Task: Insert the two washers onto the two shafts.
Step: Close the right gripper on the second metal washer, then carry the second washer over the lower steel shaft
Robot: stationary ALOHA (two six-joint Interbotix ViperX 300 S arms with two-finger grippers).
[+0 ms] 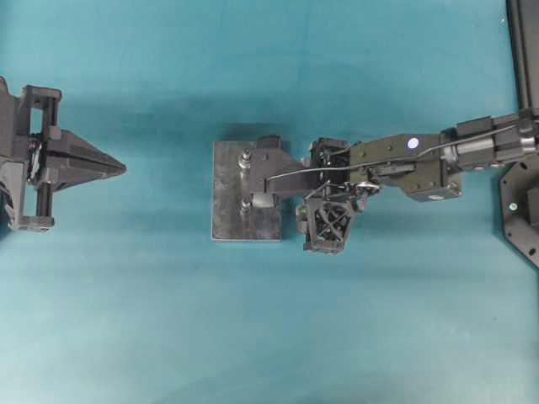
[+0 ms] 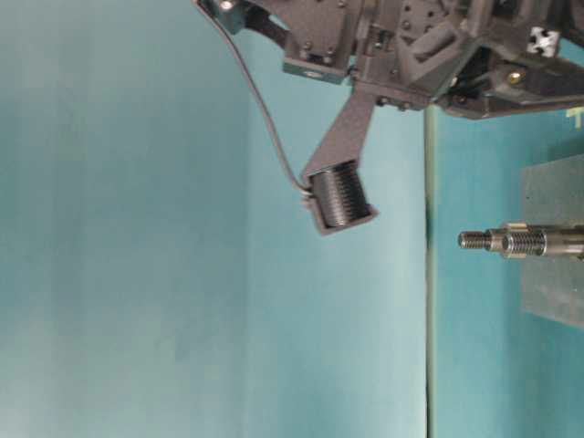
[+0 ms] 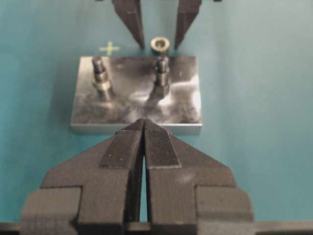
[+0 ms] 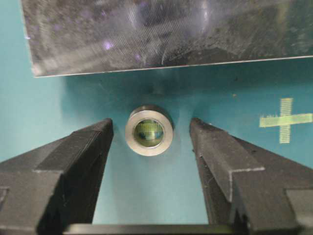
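A small silver washer [image 4: 148, 129] lies flat on the teal table just off the edge of a grey metal plate [image 4: 146, 34]. My right gripper [image 4: 150, 126] is open, its fingertips on either side of the washer with a small gap on each side. Two threaded shafts [image 3: 99, 73] [image 3: 162, 73] stand upright on the plate [image 3: 132, 105], and the washer [image 3: 160, 45] lies beyond them. In the overhead view the right gripper [image 1: 268, 174] hangs over the plate's [image 1: 227, 210] right edge and hides the washer. My left gripper [image 1: 118, 168] is shut, well left of the plate.
A yellow-green cross mark [image 4: 285, 120] sits on the table beside the right finger. Black fixtures [image 1: 522, 210] stand at the table's right edge. Open teal surface lies between the left gripper and the plate.
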